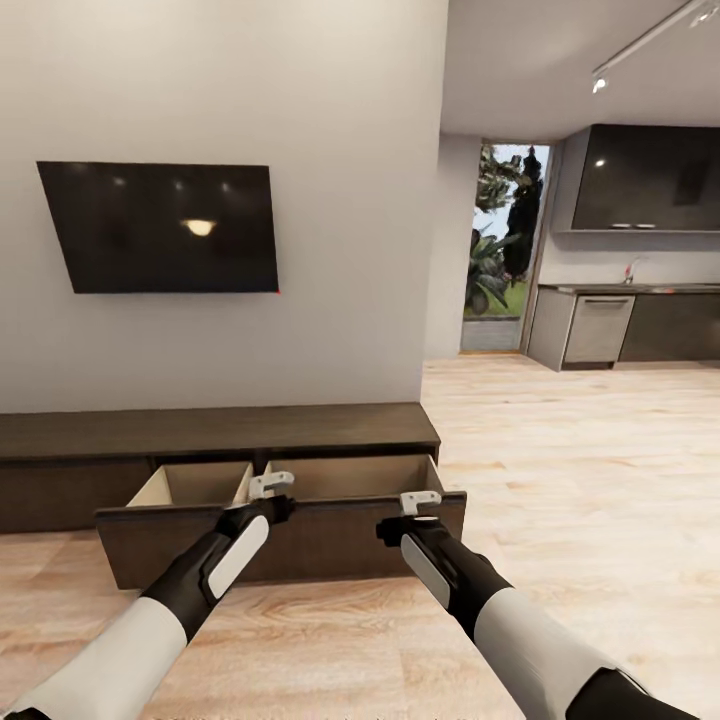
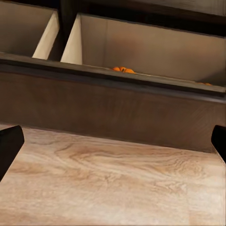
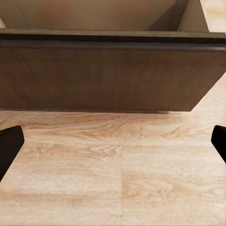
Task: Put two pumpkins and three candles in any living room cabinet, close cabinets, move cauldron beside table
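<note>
Head view puts my two grippers nearest: the left gripper (image 1: pixel 271 486) and right gripper (image 1: pixel 420 499) both hover at the top edge of the pulled-out drawer front (image 1: pixel 280 545) of the cabinet (image 1: pixel 215 430), fingers spread and gripping nothing. I judge the drawer stiff, fairly heavy and handleless, so I would press flat on its front face near both ends to slide it shut evenly. Left wrist view adds what my head camera misses: beyond the drawer's front edge, an orange sliver of a pumpkin (image 2: pixel 123 69) sits low inside the compartment. Right wrist view gives only the dark drawer front (image 3: pixel 110 77) over plank floor (image 3: pixel 113 174). Beyond the drawer, the wall TV (image 1: pixel 160 228) hangs above.
</note>
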Controlling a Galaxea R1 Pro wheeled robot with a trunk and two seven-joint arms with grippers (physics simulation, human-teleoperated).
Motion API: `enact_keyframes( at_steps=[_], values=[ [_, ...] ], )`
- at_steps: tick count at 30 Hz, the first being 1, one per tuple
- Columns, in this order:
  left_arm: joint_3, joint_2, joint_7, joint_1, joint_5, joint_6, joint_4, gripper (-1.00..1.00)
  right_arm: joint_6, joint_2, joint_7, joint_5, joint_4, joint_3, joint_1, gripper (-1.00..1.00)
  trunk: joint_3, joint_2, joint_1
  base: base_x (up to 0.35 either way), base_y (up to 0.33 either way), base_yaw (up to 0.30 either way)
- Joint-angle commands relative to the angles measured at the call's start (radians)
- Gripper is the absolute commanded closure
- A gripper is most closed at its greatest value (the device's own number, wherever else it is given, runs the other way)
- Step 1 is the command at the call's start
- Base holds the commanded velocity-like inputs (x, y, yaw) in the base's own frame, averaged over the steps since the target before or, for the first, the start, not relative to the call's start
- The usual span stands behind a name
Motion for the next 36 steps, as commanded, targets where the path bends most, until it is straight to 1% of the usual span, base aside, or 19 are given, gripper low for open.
enact_keyframes(
  at_steps=[1, 2, 4, 6, 8, 9, 11, 12, 13, 14, 15, 16, 18, 21, 25, 26, 29, 33, 36],
  values=[
    [-0.009, 0.001, -0.006, -0.001, 0.009, -0.037, 0.025, -1.00, 0.002, -0.001, -0.010, -0.010, -0.004, 0.006, -0.001, -1.00, -0.004, -0.008, 0.004, 0.000, 0.000, 0.000],
    [-0.013, 0.001, -0.027, 0.000, 0.009, -0.072, 0.057, -1.00, 0.001, -0.001, -0.010, -0.010, -0.007, 0.004, -0.001, -1.00, -0.008, -0.015, 0.008, 0.000, 0.000, 0.000],
    [-0.018, 0.000, -0.065, 0.000, 0.009, -0.115, 0.101, -1.00, 0.000, -0.002, -0.010, -0.011, -0.010, 0.003, 0.000, -1.00, -0.014, -0.029, 0.015, 0.000, 0.000, 0.000],
    [-0.025, 0.000, -0.090, 0.001, 0.009, -0.142, 0.132, -1.00, -0.003, -0.003, -0.010, -0.011, -0.011, 0.001, 0.000, -1.00, -0.020, -0.043, 0.023, 0.000, 0.000, 0.000],
    [-0.031, 0.001, -0.104, 0.001, 0.010, -0.170, 0.149, -1.00, -0.022, -0.004, -0.009, -0.010, -0.011, 0.003, 0.000, -1.00, -0.026, -0.057, 0.031, 0.000, 0.000, 0.000],
    [-0.034, 0.001, -0.109, 0.002, 0.010, -0.195, 0.155, -1.00, -0.045, -0.004, -0.010, -0.009, -0.011, 0.004, 0.001, -1.00, -0.029, -0.064, 0.034, 0.000, 0.000, 0.000],
    [-0.035, 0.001, -0.113, 0.004, 0.004, -0.221, 0.160, -1.00, -0.077, -0.004, -0.010, -0.007, -0.011, 0.005, 0.002, -1.00, -0.036, -0.078, 0.042, 0.000, 0.000, 0.000],
    [-0.037, 0.002, -0.115, 0.006, -0.015, -0.248, 0.169, -1.00, -0.119, -0.005, -0.011, -0.005, -0.011, 0.006, 0.003, -1.00, -0.039, -0.085, 0.046, 0.000, 0.000, 0.000],
    [-0.037, 0.001, -0.115, 0.007, -0.029, -0.262, 0.177, -1.00, -0.140, -0.005, -0.012, -0.004, -0.011, 0.007, 0.004, -1.00, -0.042, -0.092, 0.050, 0.000, 0.000, 0.000],
    [-0.037, 0.000, -0.117, 0.008, -0.064, -0.294, 0.200, -1.00, -0.180, -0.005, -0.014, -0.003, -0.010, 0.009, 0.008, -1.00, -0.045, -0.099, 0.054, 0.000, 0.000, 0.000],
    [-0.036, -0.001, -0.117, 0.009, -0.083, -0.311, 0.213, -1.00, -0.197, -0.005, -0.015, -0.002, -0.009, 0.009, 0.011, -1.00, -0.048, -0.106, 0.057, 0.000, 0.000, 0.000],
    [-0.036, -0.003, -0.118, 0.010, -0.114, -0.344, 0.240, -1.00, -0.229, -0.005, -0.016, -0.001, -0.008, 0.010, 0.022, -1.00, -0.051, -0.113, 0.061, 0.000, 0.000, 0.000],
    [-0.035, -0.006, -0.118, 0.011, -0.142, -0.383, 0.273, -1.00, -0.269, -0.004, -0.019, -0.001, -0.006, 0.011, 0.038, -1.00, -0.058, -0.127, 0.069, 0.000, 0.000, 0.000],
    [-0.035, -0.007, -0.119, 0.011, -0.158, -0.410, 0.295, -1.00, -0.310, -0.003, -0.022, -0.002, 0.006, 0.011, 0.048, -1.00, -0.067, -0.148, 0.080, 0.000, 0.000, 0.000],
    [-0.034, -0.008, -0.120, 0.013, -0.164, -0.433, 0.305, -1.00, -0.370, -0.003, -0.023, -0.004, 0.045, 0.010, 0.055, -1.00, -0.080, -0.176, 0.096, 0.000, 0.000, 0.000],
    [-0.034, -0.008, -0.121, 0.013, -0.164, -0.444, 0.307, -1.00, -0.402, -0.003, -0.024, -0.006, 0.071, 0.009, 0.056, -1.00, -0.083, -0.183, 0.100, 0.000, 0.000, 0.000],
    [-0.034, -0.009, -0.121, 0.014, -0.165, -0.463, 0.310, -1.00, -0.457, -0.003, -0.026, -0.010, 0.125, 0.007, 0.057, -1.00, -0.092, -0.204, 0.111, 0.000, 0.000, 0.000],
    [-0.035, -0.009, -0.121, 0.014, -0.170, -0.474, 0.324, -1.00, -0.502, -0.001, -0.025, -0.008, 0.189, 0.009, 0.060, -1.00, -0.105, -0.232, 0.126, 0.000, 0.000, 0.000],
    [-0.035, -0.010, -0.122, 0.014, -0.173, -0.476, 0.342, -1.00, -0.527, -0.001, -0.024, -0.005, 0.207, 0.010, 0.072, -1.00, -0.114, -0.253, 0.138, 0.000, 0.000, 0.000]
  ],
)
